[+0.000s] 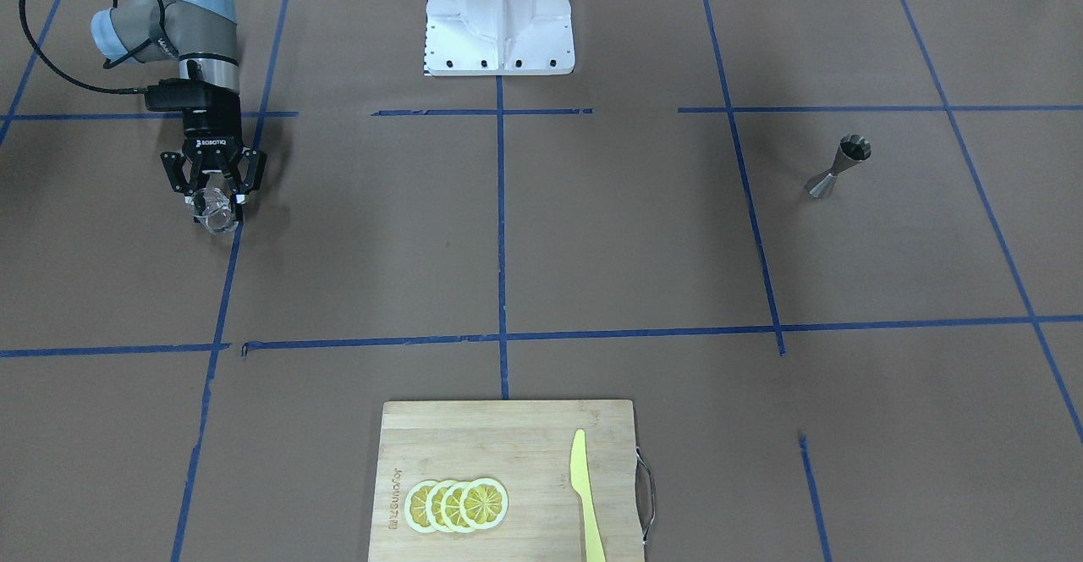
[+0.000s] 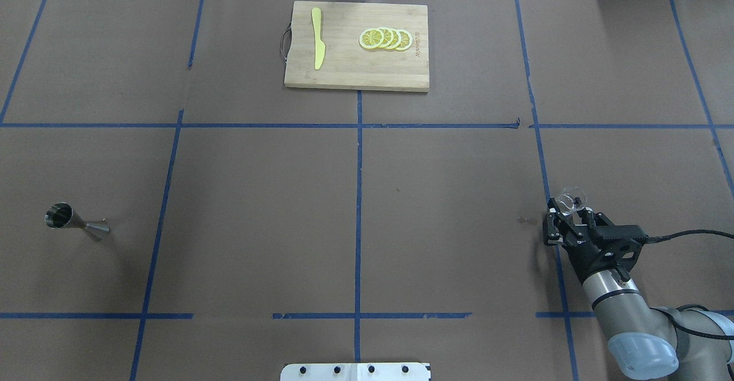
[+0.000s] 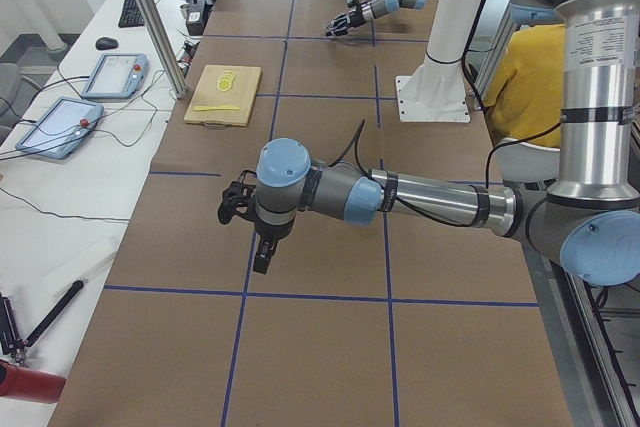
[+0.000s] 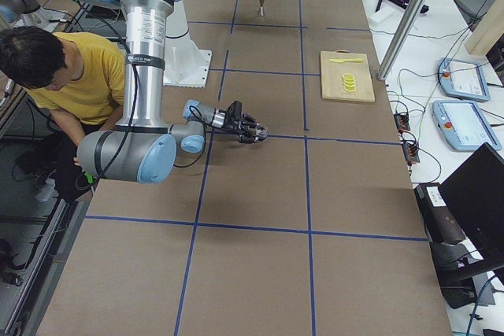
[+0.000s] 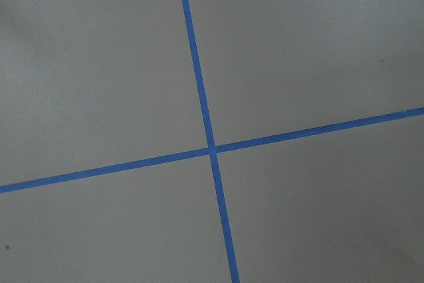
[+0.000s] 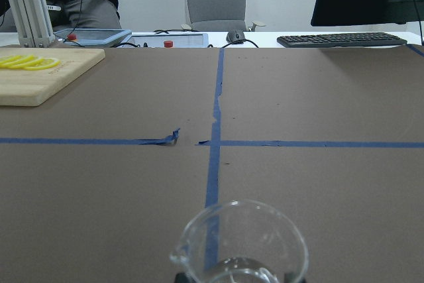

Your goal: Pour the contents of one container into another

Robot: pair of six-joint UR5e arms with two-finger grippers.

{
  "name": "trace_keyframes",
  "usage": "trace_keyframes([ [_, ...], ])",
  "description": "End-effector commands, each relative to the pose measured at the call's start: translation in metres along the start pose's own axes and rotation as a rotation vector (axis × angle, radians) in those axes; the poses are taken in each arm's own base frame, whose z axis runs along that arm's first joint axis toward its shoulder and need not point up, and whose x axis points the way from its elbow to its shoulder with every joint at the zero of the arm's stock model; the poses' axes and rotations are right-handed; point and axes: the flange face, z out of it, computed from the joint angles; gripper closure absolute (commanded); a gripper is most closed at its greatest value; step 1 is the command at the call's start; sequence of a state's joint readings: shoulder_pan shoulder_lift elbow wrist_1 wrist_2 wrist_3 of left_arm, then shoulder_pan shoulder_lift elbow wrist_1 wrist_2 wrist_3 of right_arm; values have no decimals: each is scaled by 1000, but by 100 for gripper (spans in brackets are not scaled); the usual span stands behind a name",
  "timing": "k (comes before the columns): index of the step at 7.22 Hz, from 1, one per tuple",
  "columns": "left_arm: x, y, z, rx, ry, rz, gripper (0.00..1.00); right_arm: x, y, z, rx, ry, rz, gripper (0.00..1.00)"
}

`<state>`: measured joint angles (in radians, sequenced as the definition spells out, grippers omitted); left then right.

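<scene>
The clear glass cup stands upright between the fingers of my right gripper, which is shut on it close to the brown table. In the right wrist view the cup's rim and pouring lip fill the bottom centre. The steel hourglass jigger stands alone far across the table on my left side. My left gripper shows only in the exterior left view, hovering over the table, and it is wide open.
A wooden cutting board at the far edge carries lemon slices and a yellow knife. The white robot base sits at the near edge. Blue tape lines grid the table. A person in yellow sits beside the base.
</scene>
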<state>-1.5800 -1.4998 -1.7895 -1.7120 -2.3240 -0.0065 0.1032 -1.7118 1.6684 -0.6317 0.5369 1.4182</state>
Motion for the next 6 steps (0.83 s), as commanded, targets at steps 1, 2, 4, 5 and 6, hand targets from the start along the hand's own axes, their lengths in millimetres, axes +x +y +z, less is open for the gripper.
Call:
trace_keyframes([
  [1,0,-1,-1,11,0,7,0,4,5,2,-2,5,-7,97],
  [2,1,-1,-1,10,0,8,0,5,7,2,-5,6,-12,91],
  [4,1,0,-1,10,0,8,0,8,7,2,-2,-5,8,56],
  [5,0,0,-1,11,0,7,0,10,8,2,6,-5,11,42],
  [6,-1,0,-2,12,-1,6,0,9,8,3,7,-6,11,27],
])
